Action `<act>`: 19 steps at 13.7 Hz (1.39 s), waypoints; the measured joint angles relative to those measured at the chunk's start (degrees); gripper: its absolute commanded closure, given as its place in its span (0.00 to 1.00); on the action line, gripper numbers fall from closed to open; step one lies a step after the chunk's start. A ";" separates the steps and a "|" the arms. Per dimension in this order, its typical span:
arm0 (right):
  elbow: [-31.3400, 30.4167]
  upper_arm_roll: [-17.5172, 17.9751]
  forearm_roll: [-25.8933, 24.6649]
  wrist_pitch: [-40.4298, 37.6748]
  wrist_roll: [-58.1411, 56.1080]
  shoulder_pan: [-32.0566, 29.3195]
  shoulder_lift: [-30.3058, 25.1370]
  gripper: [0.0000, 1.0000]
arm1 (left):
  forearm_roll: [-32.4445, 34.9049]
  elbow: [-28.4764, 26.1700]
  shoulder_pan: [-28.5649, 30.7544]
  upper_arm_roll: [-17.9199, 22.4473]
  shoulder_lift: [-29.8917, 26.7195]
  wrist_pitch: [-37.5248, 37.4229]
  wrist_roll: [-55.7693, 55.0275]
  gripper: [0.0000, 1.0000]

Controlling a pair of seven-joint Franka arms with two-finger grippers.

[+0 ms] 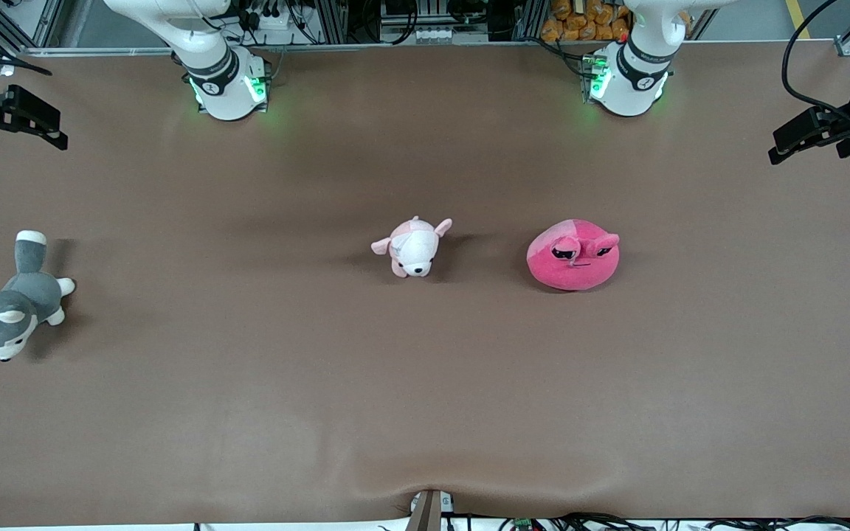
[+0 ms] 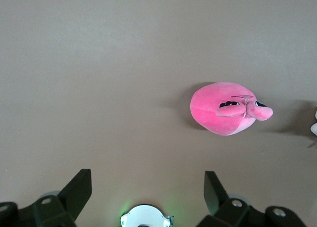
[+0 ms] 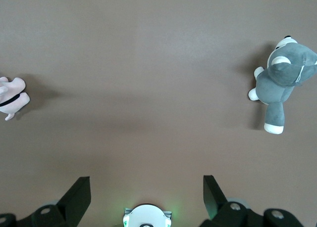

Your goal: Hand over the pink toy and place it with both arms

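Note:
The pink toy [image 1: 572, 258] [image 2: 228, 108], a round hot-pink plush with half-closed black eyes, lies on the brown table, roughly in line with the left arm's base [image 1: 628, 81] and nearer the front camera. My left gripper [image 1: 783, 147] [image 2: 146, 185] hangs high over the left arm's end of the table, open and empty, well apart from the toy. My right gripper [image 1: 52, 129] [image 3: 147, 187] hangs high over the right arm's end, open with nothing in it. Both arms wait.
A pale pink-and-white puppy plush [image 1: 414, 247] [image 3: 12, 98] lies mid-table beside the pink toy, toward the right arm's end. A grey-and-white husky plush [image 1: 15, 302] [image 3: 282, 78] lies at the right arm's end of the table. The right arm's base [image 1: 222, 85] stands at the table's back edge.

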 measured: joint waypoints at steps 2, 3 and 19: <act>0.00 -0.01 0.00 -0.03 0.00 -0.01 0.00 0.00 | 0.00 0.00 0.00 0.00 0.05 0.00 -0.04 0.00; 0.00 -0.01 0.00 -0.04 0.00 -0.01 0.00 0.00 | 0.00 0.00 0.00 0.00 0.11 0.00 -0.05 0.00; 0.00 -0.03 0.00 -0.09 0.00 -0.07 0.00 0.00 | 0.00 0.00 -0.14 -0.12 0.32 -0.07 -4.58 0.00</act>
